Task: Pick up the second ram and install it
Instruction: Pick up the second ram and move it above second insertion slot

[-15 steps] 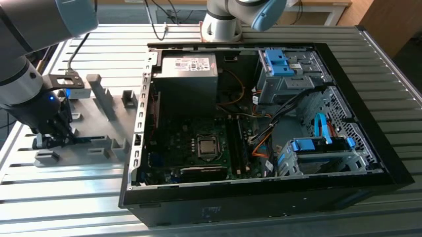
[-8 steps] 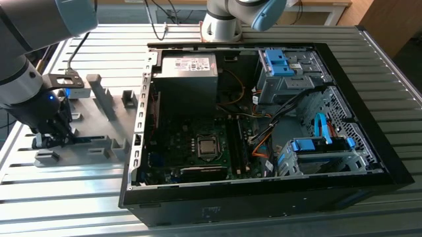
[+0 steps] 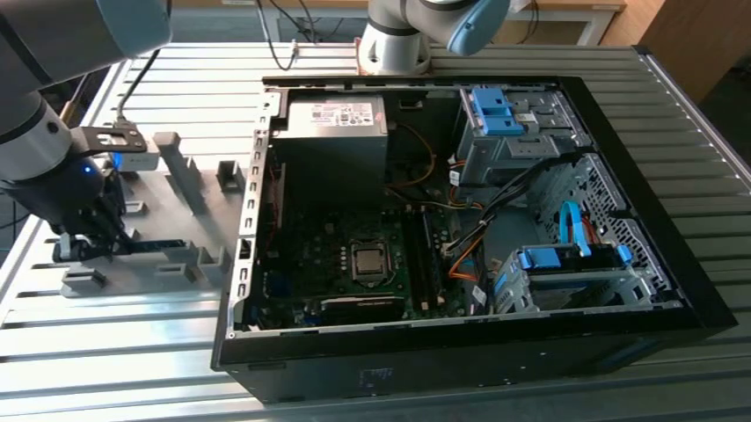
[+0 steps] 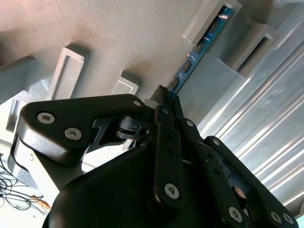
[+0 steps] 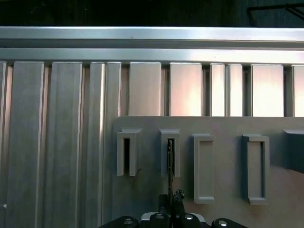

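Grey holder plate on ribbed table, the second ram slotted on edge, pinched in the pincer

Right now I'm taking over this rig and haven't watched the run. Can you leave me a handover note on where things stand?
Gripper: shut on the second ram, holding it near one end.
Second ram: the far end sits in the slot of a grey holder block. The holder rack lies to the exterior view's left of the open computer case.
Done: the stick is grasped.
Left: it is not yet lifted clear of the holder and not yet seated on the motherboard.
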Motion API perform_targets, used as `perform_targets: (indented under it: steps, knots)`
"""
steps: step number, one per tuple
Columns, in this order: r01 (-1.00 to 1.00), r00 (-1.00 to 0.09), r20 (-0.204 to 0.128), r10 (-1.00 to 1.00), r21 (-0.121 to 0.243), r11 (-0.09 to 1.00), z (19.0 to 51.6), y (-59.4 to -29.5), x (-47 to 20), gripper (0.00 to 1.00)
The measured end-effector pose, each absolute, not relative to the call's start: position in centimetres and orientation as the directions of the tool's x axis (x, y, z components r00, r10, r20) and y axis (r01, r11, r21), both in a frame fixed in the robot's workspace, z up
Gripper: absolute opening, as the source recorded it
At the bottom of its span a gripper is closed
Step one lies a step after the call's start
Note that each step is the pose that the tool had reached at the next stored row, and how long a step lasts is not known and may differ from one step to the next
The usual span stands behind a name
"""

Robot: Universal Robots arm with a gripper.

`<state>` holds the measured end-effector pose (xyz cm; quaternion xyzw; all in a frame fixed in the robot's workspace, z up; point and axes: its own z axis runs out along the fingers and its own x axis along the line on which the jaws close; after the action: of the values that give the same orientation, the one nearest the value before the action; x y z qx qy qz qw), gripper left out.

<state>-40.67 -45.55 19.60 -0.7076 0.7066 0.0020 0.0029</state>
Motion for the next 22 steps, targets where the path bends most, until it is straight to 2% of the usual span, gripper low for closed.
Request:
perform_targets:
  steps: [22]
  knots:
    - [-1.0,0.002,-0.007,-1.0,-0.001,-0.002,21.6,-45.6,-40.7,0.14]
